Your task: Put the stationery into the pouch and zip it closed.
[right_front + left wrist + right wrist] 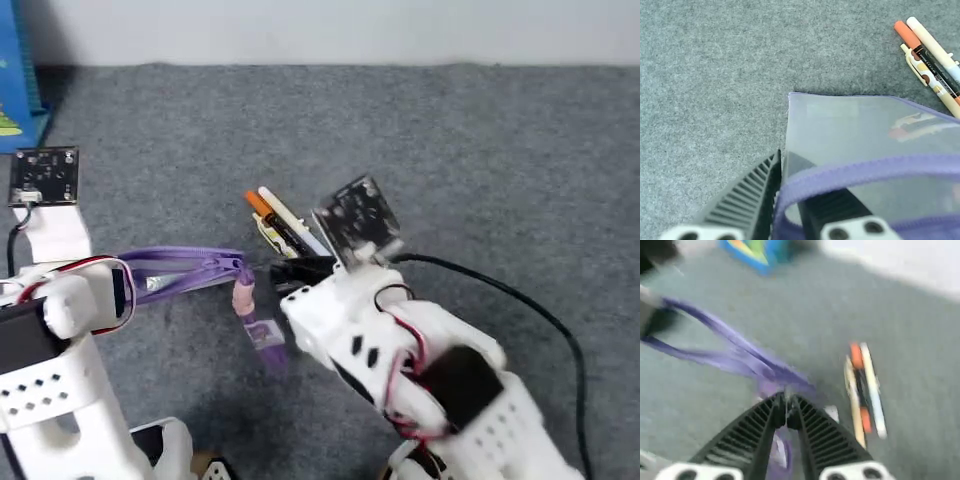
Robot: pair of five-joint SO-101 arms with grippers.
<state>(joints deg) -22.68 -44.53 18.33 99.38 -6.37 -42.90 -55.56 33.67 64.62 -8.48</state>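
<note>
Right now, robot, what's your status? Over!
Left tool shut on pouch edge. Right tool shut, empty, just off the pouch's zip end. Pens lying beside it, not yet inside. Over.

Bench (450,130) open on far side and far right: free passage. Pouch (190,262), held by left tool (784,157) alone, bars the centre lane. Pens (280,225) lie just beyond right arm. Black cable (500,290) arcs over bench beside it.

The left arm (60,390) and right arm (430,375) are white perforated plastic shells threaded with red, white and black wires (405,345). The fingers (752,427) are black and ribbed; behind them, white mounts (860,231) carry dark screws (840,233).
</note>
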